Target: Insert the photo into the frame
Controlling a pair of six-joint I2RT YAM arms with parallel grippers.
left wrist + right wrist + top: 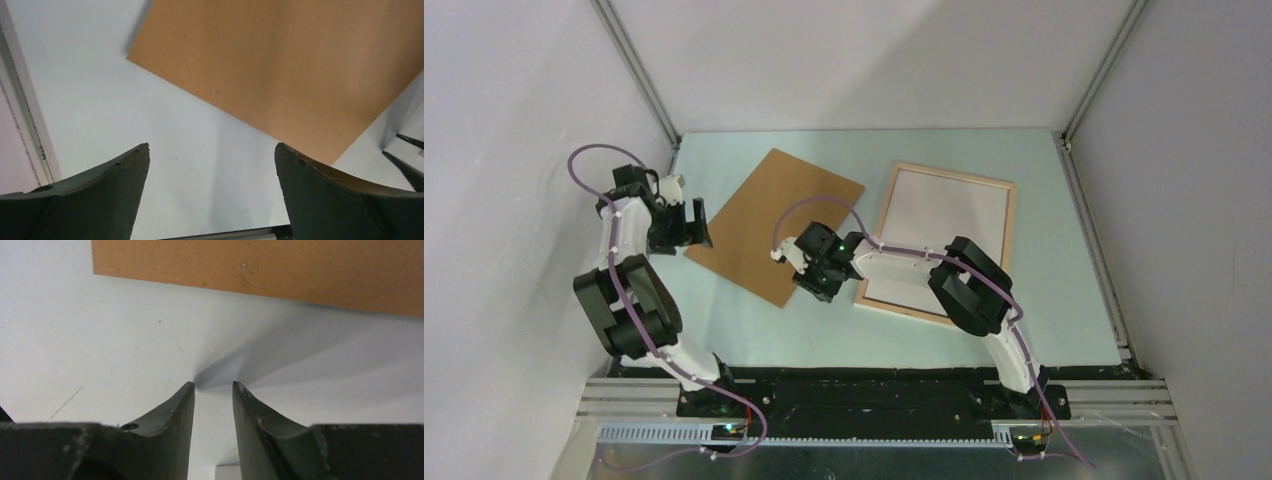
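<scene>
The frame (1012,215), thin pale wood, lies flat at the right of the table. A white sheet (944,225) fills its opening; no picture shows on it, so I cannot tell whether it is the photo. My right gripper (816,285) is low over the table between the frame and the brown backing board (774,225). In the right wrist view its fingers (214,385) stand a narrow gap apart with only table between them, the board's edge (260,270) just ahead. My left gripper (694,228) (212,147) is wide open and empty beside the board's (280,65) left edge.
White walls with metal rails close in the table on three sides. A rail (25,115) runs close by the left gripper. The right arm's elbow (969,285) hangs over the frame's near edge.
</scene>
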